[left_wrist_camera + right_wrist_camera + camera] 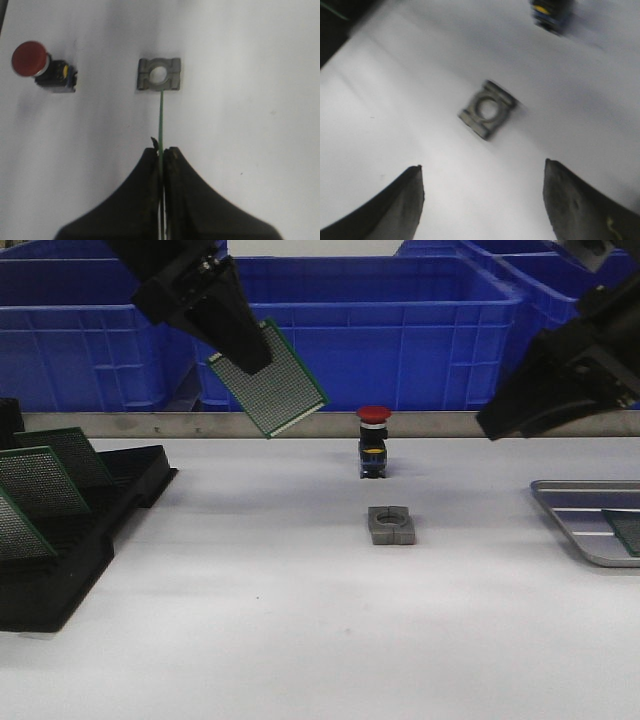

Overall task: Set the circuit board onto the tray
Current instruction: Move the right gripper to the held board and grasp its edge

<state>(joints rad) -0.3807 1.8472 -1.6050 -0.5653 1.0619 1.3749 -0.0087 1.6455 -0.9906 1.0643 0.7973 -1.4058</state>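
Front view: our left hand grips the circuit board aloft, well left of the tray; our right hand gapes. We carry it across tilted, on edge.

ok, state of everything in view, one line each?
left gripper: shut on circuit board, held in the air
right gripper: open, nothing held
tray: flat on the table, one board lying in it
black rack: boards standing slanted
red pushbutton: upright
grey bracket: lying flat
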